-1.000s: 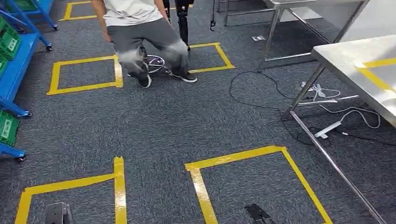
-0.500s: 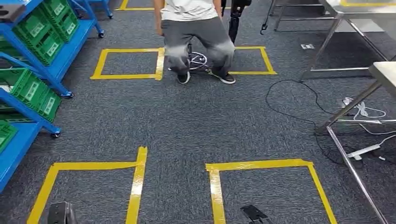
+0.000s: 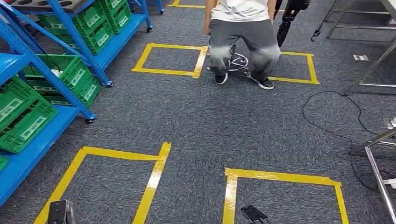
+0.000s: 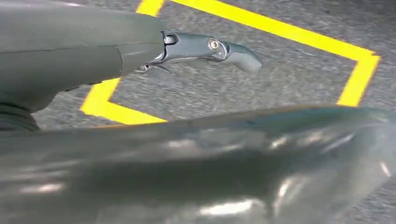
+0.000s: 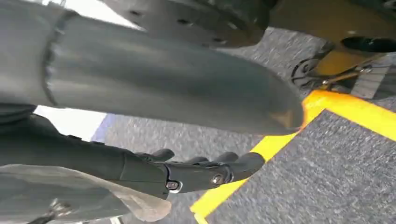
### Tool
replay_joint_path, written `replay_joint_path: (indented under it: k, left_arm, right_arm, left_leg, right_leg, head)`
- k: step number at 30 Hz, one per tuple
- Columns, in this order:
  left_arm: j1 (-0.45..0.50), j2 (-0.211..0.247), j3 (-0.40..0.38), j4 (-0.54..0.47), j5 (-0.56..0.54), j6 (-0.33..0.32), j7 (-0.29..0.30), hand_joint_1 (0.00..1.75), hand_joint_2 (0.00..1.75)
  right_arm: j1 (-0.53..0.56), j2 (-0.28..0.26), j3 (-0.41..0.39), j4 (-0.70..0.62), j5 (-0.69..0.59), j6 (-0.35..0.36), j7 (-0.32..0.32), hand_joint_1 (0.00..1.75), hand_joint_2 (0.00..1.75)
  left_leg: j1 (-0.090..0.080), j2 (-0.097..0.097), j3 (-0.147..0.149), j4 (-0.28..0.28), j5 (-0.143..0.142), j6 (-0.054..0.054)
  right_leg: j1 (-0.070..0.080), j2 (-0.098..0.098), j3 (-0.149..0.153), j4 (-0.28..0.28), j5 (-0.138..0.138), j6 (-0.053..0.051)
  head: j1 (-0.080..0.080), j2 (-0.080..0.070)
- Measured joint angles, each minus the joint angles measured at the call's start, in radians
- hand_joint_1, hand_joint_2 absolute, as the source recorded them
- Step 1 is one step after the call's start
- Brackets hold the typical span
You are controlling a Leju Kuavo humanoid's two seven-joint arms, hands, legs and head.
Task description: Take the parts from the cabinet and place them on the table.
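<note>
Parts hard to make out: on the robot's left, a blue rack (image 3: pixel 72 35) on small wheels, packed with green bins (image 3: pixel 70 77), something pale (image 3: pixel 56 72) in one of them, too small to tell. On the top shelf, a grey tray with round holes (image 3: pixel 46 3). Rack's lower shelf edge running slantwise along the left side towards the near corner.

Left hand (image 4: pixel 205 46) hanging over the carpet: one finger stretched straight out, nothing on it, the rest hidden, so cannot tell how far open. Right hand (image 5: pixel 187 172) likewise hanging low, dark fingers (image 5: pixel 243 163) apart and only lightly curved, holding nothing.

Ahead, a broad stretch of grey carpet (image 3: pixel 196 116), bare between rack and table legs. Marked on it, yellow tape squares: one near on the left (image 3: pixel 154 172), one near on the right (image 3: pixel 280 176), two more farther off (image 3: pixel 170 46), (image 3: pixel 310 65).

Between the far squares, a person (image 3: pixel 243 32) in a white top and grey trousers, knees bent, feet on the carpet, a black stand (image 3: pixel 289 14) just beside. On the right, a black cable (image 3: pixel 327 109) looping across the floor to metal table legs (image 3: pixel 379 172) at the edge.
</note>
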Motion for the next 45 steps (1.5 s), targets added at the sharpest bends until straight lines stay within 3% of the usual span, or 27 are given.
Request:
replay_joint_path:
  k: [2, 3, 5, 6, 7, 9, 10, 11, 15, 17, 18, 20, 21, 23, 25, 26, 30, 31, 32, 33, 36, 37, 39, 40, 41, 42, 45]
  left_arm:
    - [-0.005, 0.000, -0.002, 0.000, -0.004, 0.002, 0.001, 0.00, 0.00]
    - [-0.011, -0.002, -0.003, 0.000, -0.008, 0.002, 0.002, 0.00, 0.00]
    - [-0.016, -0.005, -0.005, 0.000, -0.011, 0.002, 0.003, 0.00, 0.00]
    - [-0.015, -0.005, -0.007, 0.000, -0.015, 0.002, 0.005, 0.00, 0.00]
    - [-0.014, -0.005, -0.008, 0.000, -0.018, 0.002, 0.006, 0.00, 0.00]
    - [-0.016, -0.005, -0.009, 0.000, -0.018, -0.001, 0.017, 0.00, 0.00]
    - [-0.017, -0.005, -0.009, 0.000, -0.018, -0.001, 0.017, 0.00, 0.00]
    - [-0.020, -0.006, -0.009, 0.000, -0.020, -0.001, 0.018, 0.00, 0.00]
    - [-0.016, -0.009, -0.010, 0.000, -0.029, 0.001, 0.018, 0.00, 0.00]
    - [-0.020, -0.012, -0.010, 0.000, -0.029, 0.000, 0.020, 0.00, 0.00]
    - [-0.026, -0.012, -0.010, 0.000, -0.029, -0.002, 0.020, 0.00, 0.00]
    - [-0.029, -0.014, -0.010, 0.000, -0.030, -0.002, 0.020, 0.00, 0.00]
    - [-0.028, -0.015, -0.010, 0.000, -0.032, -0.003, 0.021, 0.00, 0.00]
    - [-0.027, -0.017, -0.010, 0.000, -0.033, -0.003, 0.021, 0.00, 0.00]
    - [-0.029, -0.019, -0.010, 0.000, -0.033, -0.006, 0.021, 0.00, 0.00]
    - [-0.029, -0.019, -0.010, 0.000, -0.032, -0.008, 0.021, 0.00, 0.00]
    - [-0.022, -0.019, -0.009, 0.000, -0.030, -0.014, 0.019, 0.00, 0.00]
    - [-0.021, -0.014, -0.010, 0.000, -0.030, -0.014, 0.019, 0.00, 0.00]
    - [-0.023, -0.018, -0.009, 0.000, -0.030, -0.010, 0.019, 0.00, 0.00]
    - [-0.029, -0.019, -0.010, 0.000, -0.030, -0.009, 0.019, 0.00, 0.00]
    - [-0.031, -0.021, -0.010, 0.000, -0.031, -0.006, 0.018, 0.00, 0.00]
    - [-0.028, -0.021, -0.010, 0.000, -0.032, -0.003, 0.018, 0.00, 0.00]
    - [-0.026, -0.020, -0.009, 0.000, -0.032, -0.001, 0.018, 0.00, 0.00]
    - [-0.027, -0.019, -0.009, 0.000, -0.033, 0.000, 0.018, 0.00, 0.00]
    - [-0.027, -0.019, -0.009, 0.000, -0.034, 0.000, 0.018, 0.00, 0.00]
    - [-0.030, -0.018, -0.009, 0.000, -0.034, 0.000, 0.019, 0.00, 0.00]
    - [-0.027, -0.018, -0.010, 0.000, -0.035, 0.002, 0.019, 0.00, 0.00]
  right_arm:
    - [0.000, -0.001, -0.003, 0.000, -0.002, 0.011, -0.003, 0.00, 0.00]
    - [0.001, -0.001, -0.004, 0.000, -0.005, 0.018, -0.005, 0.00, 0.00]
    - [0.002, -0.002, -0.006, 0.000, -0.010, 0.043, -0.009, 0.00, 0.00]
    - [0.001, -0.003, -0.009, 0.000, -0.012, 0.056, -0.014, 0.00, 0.00]
    - [0.001, -0.003, -0.010, 0.000, -0.015, 0.066, -0.017, 0.00, 0.00]
    - [0.000, -0.003, -0.013, 0.000, -0.018, 0.085, -0.020, 0.00, 0.00]
    - [0.000, -0.002, -0.014, 0.000, -0.018, 0.087, -0.021, 0.00, 0.00]
    - [0.001, -0.002, -0.016, 0.000, -0.018, 0.093, -0.024, 0.00, 0.00]
    - [-0.007, -0.002, -0.022, 0.000, -0.018, 0.109, -0.030, 0.00, 0.00]
    - [-0.010, -0.002, -0.022, 0.000, -0.017, 0.120, -0.032, 0.00, 0.00]
    - [-0.008, -0.002, -0.023, 0.000, -0.017, 0.121, -0.032, 0.00, 0.00]
    - [-0.005, -0.002, -0.023, 0.001, -0.014, 0.124, -0.032, 0.00, 0.00]
    - [-0.004, -0.002, -0.024, 0.002, -0.014, 0.127, -0.030, 0.00, 0.00]
    - [-0.001, -0.002, -0.024, 0.002, -0.013, 0.133, -0.029, 0.00, 0.00]
    - [-0.001, -0.002, -0.025, 0.002, -0.012, 0.135, -0.029, 0.00, 0.00]
    - [-0.001, -0.002, -0.025, 0.003, -0.011, 0.137, -0.029, 0.00, 0.00]
    - [-0.003, -0.002, -0.026, 0.005, -0.006, 0.143, -0.027, 0.00, 0.00]
    - [-0.003, 0.000, -0.027, 0.005, -0.003, 0.142, -0.027, 0.00, 0.00]
    - [-0.003, 0.000, -0.028, 0.005, 0.000, 0.133, -0.030, 0.00, 0.00]
    - [-0.001, 0.001, -0.028, 0.005, 0.000, 0.125, -0.030, 0.00, 0.00]
    - [0.002, 0.001, -0.029, 0.006, 0.003, 0.117, -0.028, 0.00, 0.00]
    - [0.001, 0.001, -0.029, 0.006, 0.003, 0.114, -0.026, 0.00, 0.00]
    - [-0.001, 0.001, -0.030, 0.005, 0.003, 0.114, -0.024, 0.00, 0.00]
    - [-0.002, 0.001, -0.030, 0.005, 0.003, 0.114, -0.023, 0.00, 0.00]
    - [-0.002, 0.001, -0.030, 0.006, 0.003, 0.114, -0.024, 0.00, 0.00]
    - [-0.002, 0.002, -0.030, 0.006, 0.003, 0.114, -0.024, 0.00, 0.00]
    - [-0.004, 0.002, -0.030, 0.006, 0.004, 0.114, -0.022, 0.00, 0.00]
  left_leg:
    - [-0.004, 0.083, -0.024, 0.058, -0.045, -0.009]
    - [-0.001, 0.108, -0.057, 0.131, -0.082, -0.015]
    - [0.005, 0.125, -0.124, 0.274, -0.139, -0.021]
    - [0.007, 0.128, -0.135, 0.298, -0.138, -0.023]
    - [0.009, 0.130, -0.127, 0.285, -0.121, -0.024]
    - [0.009, 0.148, -0.044, 0.124, -0.026, -0.021]
    - [0.005, 0.184, -0.002, 0.045, 0.007, -0.014]
    - [-0.013, 0.228, 0.012, 0.022, -0.010, -0.010]
    - [-0.013, 0.190, 0.009, 0.000, -0.018, 0.012]
    - [-0.002, 0.168, 0.019, -0.010, -0.014, 0.027]
    - [-0.001, 0.155, 0.018, -0.010, -0.013, 0.032]
    - [-0.002, 0.127, 0.019, -0.009, -0.014, 0.035]
    - [-0.002, 0.113, 0.020, -0.009, -0.015, 0.035]
    - [-0.001, 0.080, 0.025, -0.008, -0.016, 0.034]
    - [0.002, 0.051, 0.030, -0.006, -0.020, 0.027]
    - [0.000, 0.039, 0.028, -0.002, -0.023, 0.021]
    - [0.008, -0.004, 0.008, 0.000, -0.013, -0.004]
    - [0.007, 0.015, 0.007, 0.005, -0.019, -0.007]
    - [-0.001, 0.079, 0.000, 0.026, -0.035, -0.013]
    - [0.001, 0.111, -0.026, 0.082, -0.069, -0.019]
    - [0.007, 0.130, -0.127, 0.297, -0.156, -0.026]
    - [0.007, 0.130, -0.133, 0.308, -0.148, -0.026]
    - [0.005, 0.138, -0.078, 0.198, -0.066, -0.018]
    - [0.001, 0.157, -0.030, 0.103, -0.019, -0.010]
    - [-0.008, 0.201, 0.004, 0.034, 0.000, 0.002]
    - [-0.023, 0.229, 0.014, 0.019, -0.016, 0.009]
    - [-0.025, 0.200, 0.009, 0.008, -0.023, 0.021]
  right_leg:
    - [-0.001, -0.026, 0.010, -0.009, 0.001, -0.011]
    - [0.002, -0.044, 0.012, -0.009, -0.001, -0.016]
    - [0.005, -0.076, 0.014, -0.008, -0.006, -0.020]
    - [0.005, -0.089, 0.015, -0.008, -0.007, -0.020]
    - [0.005, -0.098, 0.016, -0.008, -0.009, -0.019]
    - [0.004, -0.127, 0.027, -0.008, -0.017, -0.014]
    - [0.005, -0.137, 0.033, -0.008, -0.021, -0.009]
    - [0.013, -0.148, 0.035, -0.007, -0.026, -0.001]
    - [0.015, -0.192, 0.044, -0.010, -0.034, 0.018]
    - [0.007, -0.113, 0.023, 0.036, -0.075, 0.025]
    - [0.007, -0.084, -0.011, 0.107, -0.108, 0.025]
    - [0.006, -0.058, -0.096, 0.266, -0.164, 0.028]
    - [0.007, -0.055, -0.126, 0.306, -0.165, 0.029]
    - [0.006, -0.052, -0.116, 0.241, -0.091, 0.028]
    - [0.000, -0.022, -0.049, 0.076, 0.008, 0.027]
    - [-0.007, 0.040, -0.031, 0.036, 0.005, 0.028]
    - [-0.002, 0.014, -0.011, 0.011, -0.001, 0.007]
    - [-0.009, -0.001, -0.007, 0.004, 0.002, 0.001]
    - [-0.007, -0.012, -0.002, 0.001, 0.002, -0.002]
    - [-0.005, -0.031, 0.001, 0.001, -0.002, -0.009]
    - [0.000, -0.081, 0.006, 0.002, -0.009, -0.015]
    - [0.001, -0.093, 0.008, 0.002, -0.011, -0.015]
    - [0.003, -0.119, 0.018, 0.002, -0.017, -0.013]
    - [0.003, -0.132, 0.026, 0.001, -0.022, -0.011]
    - [0.004, -0.141, 0.031, 0.001, -0.026, -0.008]
    - [0.012, -0.151, 0.033, 0.003, -0.032, 0.001]
    - [0.012, -0.188, 0.037, -0.003, -0.035, 0.012]
  head:
    - [-0.012, 0.000]
    - [-0.010, 0.000]
    - [-0.011, 0.000]
    - [-0.011, 0.000]
    - [-0.012, 0.000]
    - [-0.012, 0.000]
    - [-0.011, 0.000]
    - [-0.012, 0.000]
    - [-0.011, 0.000]
    - [-0.008, 0.000]
    - [-0.005, 0.000]
    - [-0.003, 0.000]
    - [-0.003, 0.000]
    - [-0.003, 0.000]
    - [-0.003, 0.000]
    - [-0.003, 0.000]
    - [-0.004, 0.000]
    - [-0.005, 0.000]
    - [-0.014, 0.000]
    - [-0.018, 0.000]
    - [-0.018, 0.000]
    - [-0.018, 0.000]
    - [-0.018, 0.000]
    - [-0.019, 0.000]
    - [-0.019, 0.000]
    - [-0.021, 0.000]
    - [-0.022, 0.000]
